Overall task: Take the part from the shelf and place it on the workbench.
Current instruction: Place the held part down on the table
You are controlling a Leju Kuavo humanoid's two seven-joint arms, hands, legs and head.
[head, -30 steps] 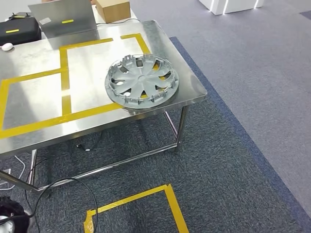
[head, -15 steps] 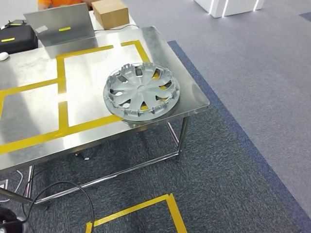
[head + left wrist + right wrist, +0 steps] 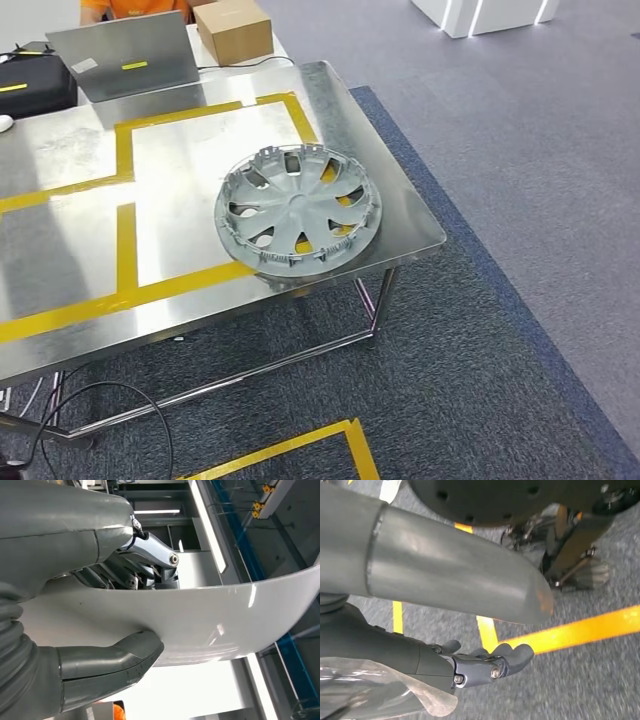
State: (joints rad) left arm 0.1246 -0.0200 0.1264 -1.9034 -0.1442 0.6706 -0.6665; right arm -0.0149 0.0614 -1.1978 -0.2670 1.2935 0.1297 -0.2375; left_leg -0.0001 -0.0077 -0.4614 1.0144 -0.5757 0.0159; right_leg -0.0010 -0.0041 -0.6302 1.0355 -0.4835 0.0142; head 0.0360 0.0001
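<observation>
Just one hubcap [image 3: 298, 211], one workbench [image 3: 68, 260]

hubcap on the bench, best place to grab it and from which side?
Take the hubcap at its rim on the near right arc, which lies close to the workbench front edge. It lies flat, so fingers may not easily get under it; come from the front edge. The spoke openings offer a fallback grip.
</observation>
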